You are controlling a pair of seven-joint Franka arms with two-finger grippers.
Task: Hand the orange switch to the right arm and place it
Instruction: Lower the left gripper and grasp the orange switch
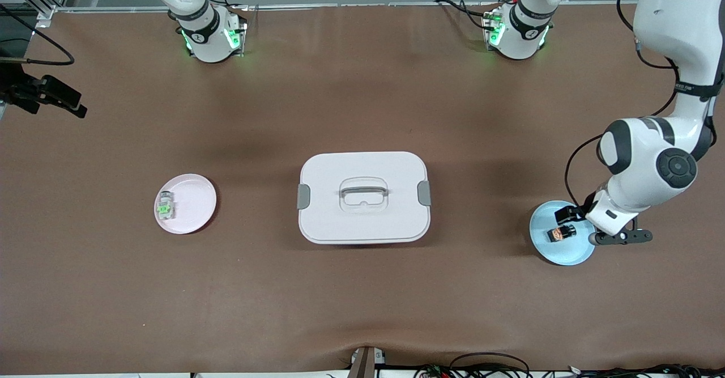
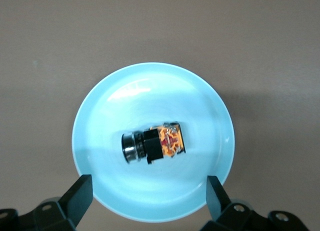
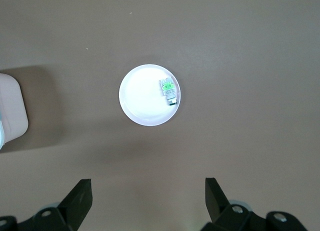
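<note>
The orange switch (image 1: 562, 233), a tiny black block with a glowing orange middle, lies on its side on a light blue plate (image 1: 552, 250) at the left arm's end of the table. My left gripper (image 1: 573, 219) hangs low over that plate, open and empty. In the left wrist view the switch (image 2: 159, 144) lies in the middle of the plate (image 2: 200, 106), clear of my open left gripper (image 2: 148, 188). My right gripper (image 3: 148, 191) is at the left edge of the front view. It is open and empty, high over the table near the pink plate (image 3: 140, 98).
A pink plate (image 1: 195, 205) with a clear part with a green middle (image 1: 165, 206) sits toward the right arm's end. A white lidded box (image 1: 362, 196) with a handle stands mid-table. My black right gripper (image 1: 45, 94) juts in at the right arm's end.
</note>
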